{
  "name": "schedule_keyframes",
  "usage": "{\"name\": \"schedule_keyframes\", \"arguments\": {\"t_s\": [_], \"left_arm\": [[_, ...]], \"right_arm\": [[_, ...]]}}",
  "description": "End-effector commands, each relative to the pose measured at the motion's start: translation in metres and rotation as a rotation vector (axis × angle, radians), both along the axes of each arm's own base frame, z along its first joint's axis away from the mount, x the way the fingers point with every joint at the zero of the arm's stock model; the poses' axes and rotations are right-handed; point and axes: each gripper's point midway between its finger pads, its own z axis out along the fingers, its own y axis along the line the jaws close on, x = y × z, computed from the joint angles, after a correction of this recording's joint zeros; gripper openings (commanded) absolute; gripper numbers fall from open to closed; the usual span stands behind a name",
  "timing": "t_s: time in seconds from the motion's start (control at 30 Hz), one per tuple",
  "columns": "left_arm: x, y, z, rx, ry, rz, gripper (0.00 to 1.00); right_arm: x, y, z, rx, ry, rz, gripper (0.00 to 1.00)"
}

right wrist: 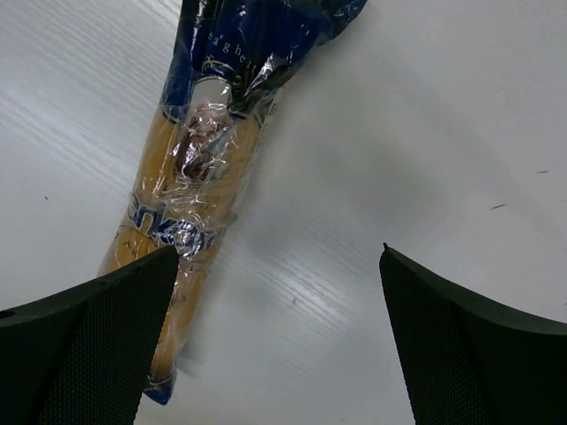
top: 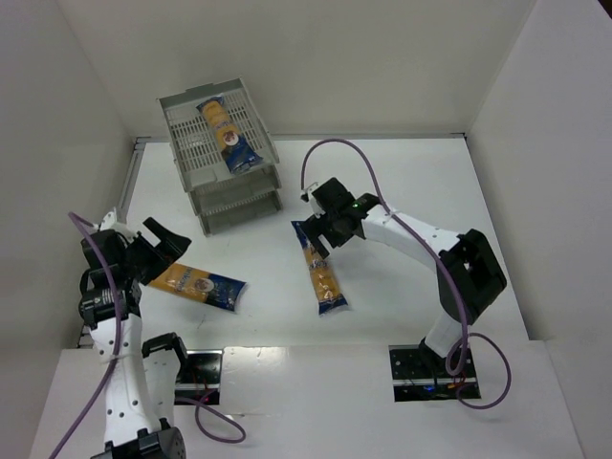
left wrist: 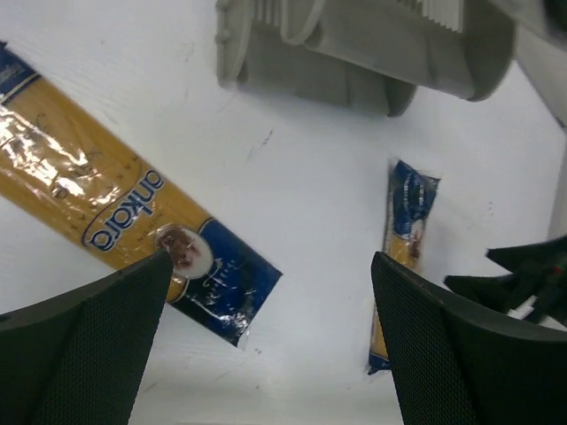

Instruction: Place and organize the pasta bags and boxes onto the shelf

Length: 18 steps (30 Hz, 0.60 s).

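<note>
- First packet [top: 228, 136] lies on the shelf's [top: 182, 129] top tray, eleven o'clock.
- Second packet [top: 196, 284] (eight o'clock) and third packet [top: 322, 271], centre, lie unshelved on the table [top: 411, 191].
- Left gripper [top: 158, 251] and right gripper [top: 320, 232] gape wide, empty.

Three pasta packets are counted: one packet [top: 229, 136] far left on the top tray, one packet [top: 196, 285] at the near left on the table [top: 411, 182], and one packet [top: 322, 269] near the middle. There is one shelf rack [top: 186, 158], with three stacked trays. The grippers number two: the left gripper [top: 161, 251] and the right gripper [top: 320, 225].
</note>
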Motion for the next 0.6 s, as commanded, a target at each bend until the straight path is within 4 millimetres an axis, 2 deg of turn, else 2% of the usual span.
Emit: {"name": "schedule_keyframes", "arguments": {"t_s": [0.0, 0.03, 0.1, 0.13, 0.23, 0.37, 0.47, 0.57], "left_arm": [[0.004, -0.012, 0.031, -0.041, -0.138, -0.038, 1.00], [0.003, -0.014, 0.026, -0.051, -0.128, -0.045, 1.00], [0.005, -0.012, 0.025, -0.038, -0.150, -0.050, 1.00], [0.006, -0.015, 0.028, -0.043, -0.165, -0.067, 1.00], [0.009, -0.012, 0.028, -0.046, -0.174, -0.054, 1.00], [0.009, -0.007, 0.024, -0.056, -0.166, -0.026, 1.00], [0.009, -0.002, 0.024, -0.054, -0.166, -0.005, 1.00], [0.008, 0.002, 0.026, -0.047, -0.176, 0.016, 1.00]], "right_arm": [[0.001, 0.005, -0.007, 0.028, 0.009, -0.028, 0.99], [-0.008, -0.003, -0.016, 0.005, 0.029, -0.021, 0.99], [-0.013, -0.007, -0.013, 0.023, 0.008, -0.021, 0.99], [-0.021, -0.009, -0.018, 0.031, 0.027, -0.010, 0.99], [-0.020, -0.001, -0.009, 0.097, 0.002, -0.015, 0.99], [-0.024, 0.019, -0.009, 0.205, 0.054, -0.038, 0.99], [-0.031, 0.025, -0.010, 0.237, 0.105, -0.052, 0.99], [-0.035, 0.029, -0.001, 0.270, 0.115, -0.056, 0.99]]}}
